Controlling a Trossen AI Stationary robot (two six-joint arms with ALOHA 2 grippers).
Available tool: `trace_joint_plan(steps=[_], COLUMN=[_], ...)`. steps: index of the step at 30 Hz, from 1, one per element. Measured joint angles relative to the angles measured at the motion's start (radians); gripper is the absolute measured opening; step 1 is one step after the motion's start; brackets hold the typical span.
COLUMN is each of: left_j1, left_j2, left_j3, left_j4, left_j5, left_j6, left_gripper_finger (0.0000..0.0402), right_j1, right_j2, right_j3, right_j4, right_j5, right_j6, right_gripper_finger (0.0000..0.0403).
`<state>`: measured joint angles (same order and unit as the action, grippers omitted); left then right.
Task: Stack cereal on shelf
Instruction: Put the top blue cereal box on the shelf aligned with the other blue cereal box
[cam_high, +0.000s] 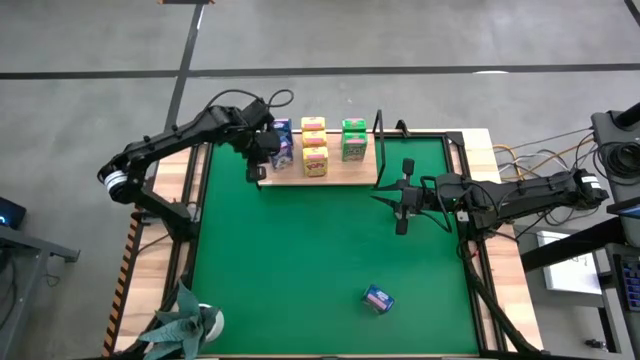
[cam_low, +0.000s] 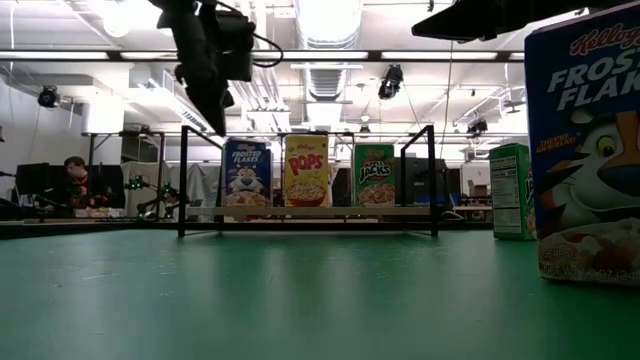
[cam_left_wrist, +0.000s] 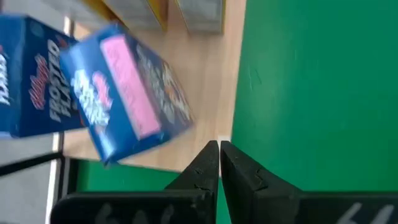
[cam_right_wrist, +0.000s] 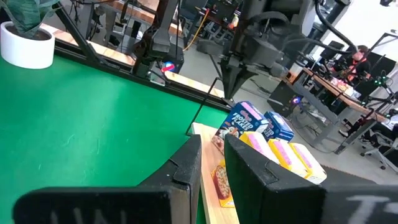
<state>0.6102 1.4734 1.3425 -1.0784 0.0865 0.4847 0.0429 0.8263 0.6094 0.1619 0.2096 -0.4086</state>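
While the left pincer (cam_high: 262, 160) hangs pressed together, empty, over the shelf (cam_high: 335, 172), it should nudge the tilted blue box (cam_left_wrist: 127, 93) gently upright

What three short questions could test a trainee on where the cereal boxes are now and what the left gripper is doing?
1. Fill in: on the shelf, the yellow boxes stand between the blue boxes and the ___ boxes.
2. True or false: the left gripper holds a blue box.
3. Choose one: the lone blue box lies A) on the wooden board, B) on the green mat, C) off the table.

Key
1. green; the green boxes are at the shelf's right end.
2. False; its fingers are shut on nothing, beside a tilted blue box.
3. B.
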Motion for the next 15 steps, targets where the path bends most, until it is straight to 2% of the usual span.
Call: trace_joint_plan(steps=[4, 11, 15], left_j1=[0.000, 0.001, 0.001], left_j2=[0.002, 0.002, 0.002], left_j3=[-0.019, -0.027, -0.027], left_j4=[0.074, 0.094, 0.095], left_j5=[-0.025, -0.228, -0.233], left_j6=[0.000, -0.007, -0.007], left_gripper_finger=[0.0000, 0.0000, 0.0000], right_j1=[0.000, 0.000, 0.000], right_j2=[0.000, 0.000, 0.000], right_j3=[0.000, 0.000, 0.000], right_j4=[0.000, 0.000, 0.000], right_j5=[0.000, 0.000, 0.000], right_j6=[-0.002, -0.009, -0.011], right_gripper_finger=[0.0061, 0.0061, 0.0061])
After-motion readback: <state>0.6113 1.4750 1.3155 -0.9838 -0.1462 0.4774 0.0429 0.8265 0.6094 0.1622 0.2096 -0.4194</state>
